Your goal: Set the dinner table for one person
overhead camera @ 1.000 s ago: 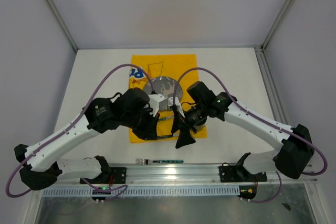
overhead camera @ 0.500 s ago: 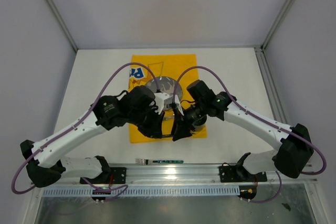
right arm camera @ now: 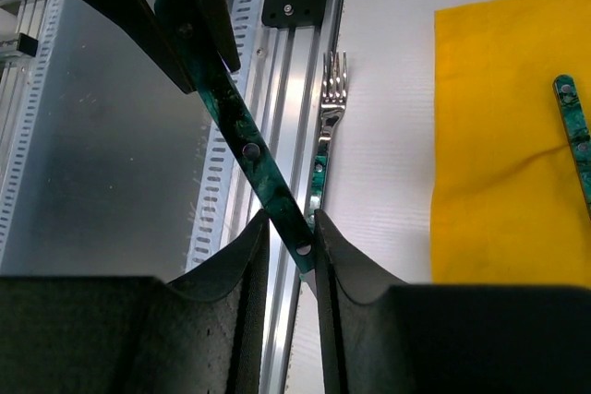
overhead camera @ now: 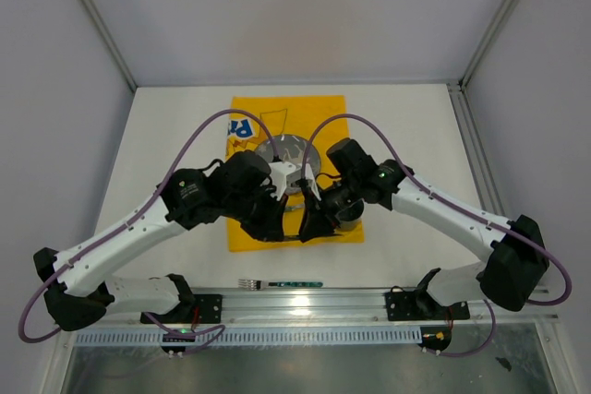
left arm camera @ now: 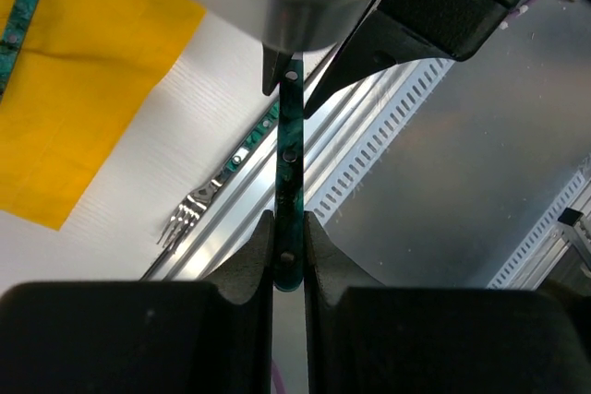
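Slipping is the main risk: both arms are gripping one utensil in mid-air above the near edge of the yellow cloth. If either one is pulling or letting go out of step, the utensil is likely to twist or drop. From the top view the left gripper and right gripper are meeting nose to nose, and the arms are hiding part of the plate on the cloth. The white tabletop is spreading out under everything. A fork is lying on it near the front rail.

In the left wrist view, the left gripper is standing narrow and pinching the green handle at its end. The right gripper is clamping the far end. I cannot tell what kind of utensil it is. The fork is lying right below, so a dropped utensil is likely to land on it. A second green utensil is lying on the cloth.

In the right wrist view, the right gripper is standing narrow with both fingers pressing the handle, which is sitting skewed. That tilt is making a clean take harder. The left gripper is crowding the top.
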Tool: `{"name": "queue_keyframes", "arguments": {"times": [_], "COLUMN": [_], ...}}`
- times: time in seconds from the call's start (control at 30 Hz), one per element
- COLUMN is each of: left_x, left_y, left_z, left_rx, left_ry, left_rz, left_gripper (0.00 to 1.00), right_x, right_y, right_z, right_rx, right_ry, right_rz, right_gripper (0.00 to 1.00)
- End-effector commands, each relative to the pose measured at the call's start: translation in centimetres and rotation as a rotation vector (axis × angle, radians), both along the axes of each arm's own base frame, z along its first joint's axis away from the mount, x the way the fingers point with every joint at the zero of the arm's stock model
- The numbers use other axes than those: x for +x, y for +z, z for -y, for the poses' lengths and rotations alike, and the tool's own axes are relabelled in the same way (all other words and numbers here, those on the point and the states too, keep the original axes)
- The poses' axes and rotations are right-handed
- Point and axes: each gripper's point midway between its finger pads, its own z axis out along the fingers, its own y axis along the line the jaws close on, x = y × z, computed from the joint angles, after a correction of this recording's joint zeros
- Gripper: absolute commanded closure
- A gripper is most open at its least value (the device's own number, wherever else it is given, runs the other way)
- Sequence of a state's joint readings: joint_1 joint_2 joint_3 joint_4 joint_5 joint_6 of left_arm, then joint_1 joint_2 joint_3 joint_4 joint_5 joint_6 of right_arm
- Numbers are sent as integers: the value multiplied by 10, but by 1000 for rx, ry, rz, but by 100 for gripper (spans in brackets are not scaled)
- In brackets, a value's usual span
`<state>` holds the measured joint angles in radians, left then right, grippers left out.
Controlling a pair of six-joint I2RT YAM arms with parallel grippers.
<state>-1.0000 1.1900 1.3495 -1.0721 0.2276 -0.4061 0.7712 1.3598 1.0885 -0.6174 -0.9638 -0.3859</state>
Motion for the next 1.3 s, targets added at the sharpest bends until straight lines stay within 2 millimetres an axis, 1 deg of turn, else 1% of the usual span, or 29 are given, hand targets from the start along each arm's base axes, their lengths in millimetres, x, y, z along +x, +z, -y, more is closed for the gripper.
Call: {"name": "queue_keyframes", "arguments": {"times": [0.0, 0.03, 0.1, 0.17, 0.2, 0.23, 0.3, 0.5, 0.57, 0.67, 0.7, 0.73, 0.77, 0.8, 0.87, 0.9, 0.93, 1.0, 1.1, 1.17, 1.2, 1.23, 1.27], "left_x": [3, 3, 5, 9, 12, 13, 13, 16, 23, 34, 40, 43, 51, 55, 62, 65, 67, 70, 71, 71, 70, 71, 70], "left_y": [-3, -4, -3, -1, 1, 2, 5, 5, 9, 25, 36, 40, 45, 58, 65, 74, 78, 88, 97, 101, 102, 104, 103], "left_z": [3, 2, 1, -2, -4, -5, -6, -6, -10, -14, -15, -16, -20, -22, -32, -35, -38, -44, -47, -47, -46, -46, -46], "left_rx": [3, 7, 7, 16, 13, 13, 6, 10, 20, 17, 7, 9, 24, 13, 48, 42, 42, 40, 20, 8, -2, -6, -8], "left_ry": [-22, -18, -5, 15, 27, 33, 36, 47, 73, 103, 127, 133, 163, 181, 206, 220, 228, 249, 267, 273, 272, 275, 276], "left_rz": [32, 33, 44, 66, 82, 90, 99, 109, 146, 214, 249, 264, 303, 331, 375, 403, 419, 454, 477, 478, 477, 479, 476], "left_gripper": [92, 75, 51, 33, 15, 12, 9, 8, 8, 8, 8, 8, 7, 8, 9, 9, 9, 8, 8, 8, 8, 9, 9], "right_x": [13, 14, 14, 15, 14, 14, 14, 11, 8, 2, -5, -9, -10, -18, -23, -27, -28, -30, -25, -24, -20, -14, -17], "right_y": [17, 15, 16, 16, 15, 15, 14, 8, 6, 5, 1, 0, -3, -8, -11, -15, -16, -17, -15, -25, -22, -28, -33], "right_z": [-15, -15, -16, -18, -18, -18, -19, -21, -24, -31, -36, -39, -43, -47, -51, -53, -54, -57, -63, -64, -69, -68, -72], "right_rx": [45, 40, 42, 41, 40, 39, 37, 37, 40, 44, 34, 30, 23, 9, 4, -7, -10, -13, -20, -85, -81, -123, -143], "right_ry": [-24, -25, -29, -35, -35, -37, -40, -45, -35, -17, 4, 12, 12, 34, 45, 52, 55, 58, 62, 60, 65, 36, 42], "right_rz": [52, 48, 41, 34, 30, 28, 23, 6, 3, -2, -12, -19, -14, -21, -17, -19, -15, 0, 45, 66, 106, 145, 165], "right_gripper": [82, 83, 83, 83, 83, 83, 83, 83, 84, 84, 84, 84, 84, 84, 85, 85, 85, 85, 85, 86, 87, 87, 88]}}
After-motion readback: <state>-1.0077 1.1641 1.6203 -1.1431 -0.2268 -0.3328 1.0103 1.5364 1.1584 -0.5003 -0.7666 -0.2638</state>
